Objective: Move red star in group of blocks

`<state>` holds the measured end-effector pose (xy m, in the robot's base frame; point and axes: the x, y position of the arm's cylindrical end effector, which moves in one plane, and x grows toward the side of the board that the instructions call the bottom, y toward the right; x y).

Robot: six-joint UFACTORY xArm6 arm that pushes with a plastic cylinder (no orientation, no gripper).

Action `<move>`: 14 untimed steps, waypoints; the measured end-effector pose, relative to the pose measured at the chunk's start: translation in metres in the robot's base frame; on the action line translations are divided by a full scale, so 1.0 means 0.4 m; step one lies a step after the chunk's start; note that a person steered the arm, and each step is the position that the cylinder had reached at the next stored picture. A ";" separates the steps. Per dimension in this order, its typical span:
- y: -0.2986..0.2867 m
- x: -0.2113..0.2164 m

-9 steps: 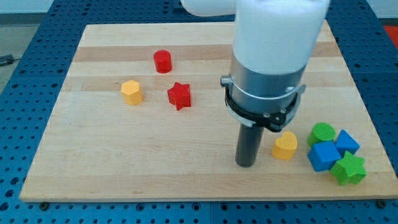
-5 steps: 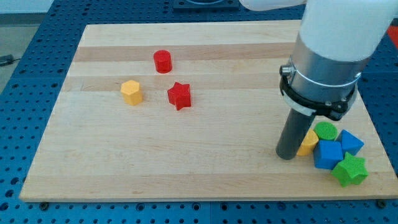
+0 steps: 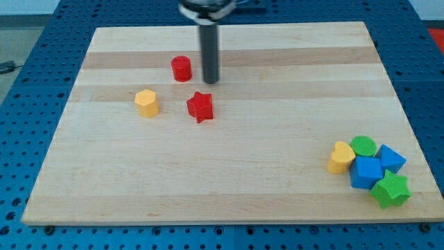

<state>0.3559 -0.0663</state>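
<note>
At the view's lower right, a tight cluster is seen on the pale wood-grain counter (image 3: 229,180): a green star (image 3: 390,189), blue cube (image 3: 365,172), another blue block (image 3: 390,158), green cylinder (image 3: 363,146) and yellow heart (image 3: 340,157). Well apart, left of centre, the matte red star (image 3: 200,106) lies beside a yellow hexagon (image 3: 146,102). Beyond, my tip (image 3: 210,80) is placed just above the bare counter, right of a red cylinder (image 3: 181,68). No pincer is fitted.

Red star (image 3: 200,106), red cylinder (image 3: 182,68), yellow hexagon (image 3: 146,102).
</note>
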 end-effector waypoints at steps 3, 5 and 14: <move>0.074 0.138; 0.093 0.262; 0.351 0.554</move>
<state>0.5774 0.0742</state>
